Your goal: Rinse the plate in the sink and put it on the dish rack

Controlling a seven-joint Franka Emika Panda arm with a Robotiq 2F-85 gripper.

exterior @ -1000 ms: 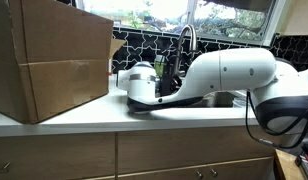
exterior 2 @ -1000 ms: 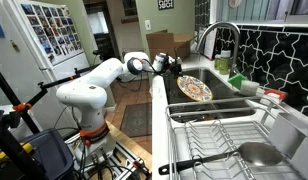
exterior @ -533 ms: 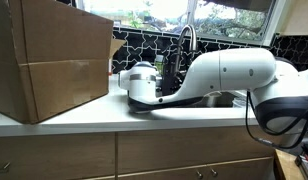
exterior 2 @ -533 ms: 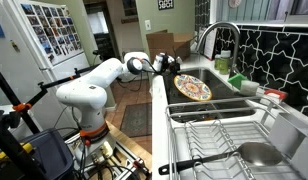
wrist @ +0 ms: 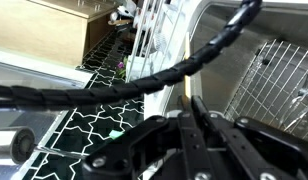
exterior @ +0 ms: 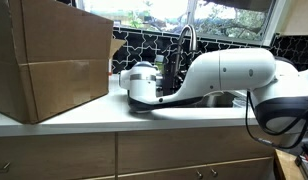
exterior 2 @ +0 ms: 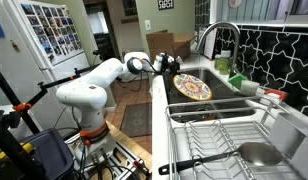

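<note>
Wrist view shows the black claw [wrist: 191,108] with its fingers pressed together, the plate's rim seen between them. In an exterior view the claw [exterior 2: 175,64] hovers at the far end of the brushed steel sink [exterior 2: 180,102]. It holds the round patterned plate [exterior 2: 194,88], which is tilted over that sink.

In an exterior view the plate [exterior 2: 192,88] sits over the sink [exterior 2: 226,99]. The faucet [exterior 2: 220,38] is at its 2 o'clock, the dish rack [exterior 2: 219,127] at 5 o'clock and the gripper [exterior 2: 175,64] at 11 o'clock. On the counter [exterior: 94,119], a box [exterior: 49,60] stands at 9 o'clock from the arm [exterior: 229,75].
</note>
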